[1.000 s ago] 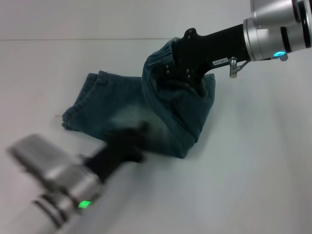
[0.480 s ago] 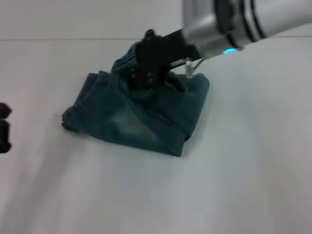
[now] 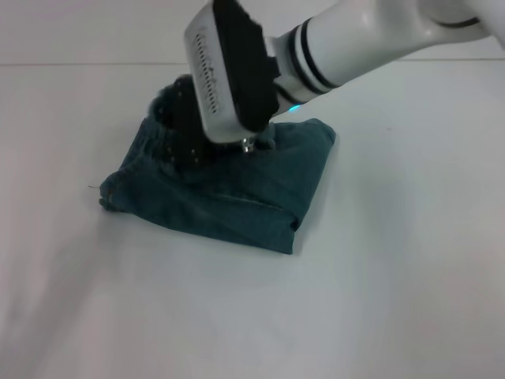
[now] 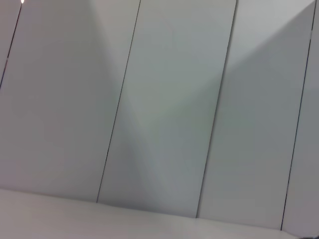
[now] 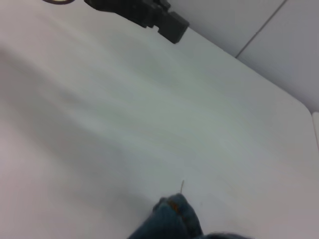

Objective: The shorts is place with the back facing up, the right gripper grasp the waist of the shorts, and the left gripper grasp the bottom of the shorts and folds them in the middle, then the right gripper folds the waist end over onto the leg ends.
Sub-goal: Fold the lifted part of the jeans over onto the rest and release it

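– What does the head view give you?

– The shorts [image 3: 229,189] lie folded on the white table [image 3: 379,300]. My right gripper [image 3: 185,126] is low over their far left part; I cannot tell whether its fingers are open or shut.

– The left wrist?

– Only a paneled wall [image 4: 164,109].

– The right wrist?

– A corner of the shorts [image 5: 172,219] on the table, and a black gripper [image 5: 149,15] farther off.

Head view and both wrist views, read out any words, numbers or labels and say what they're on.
None can be read.
The shorts: no number or embroidery shows.
The right tool, over the shorts' far left part: no label shows.
The left wrist view: only blank wall panels.
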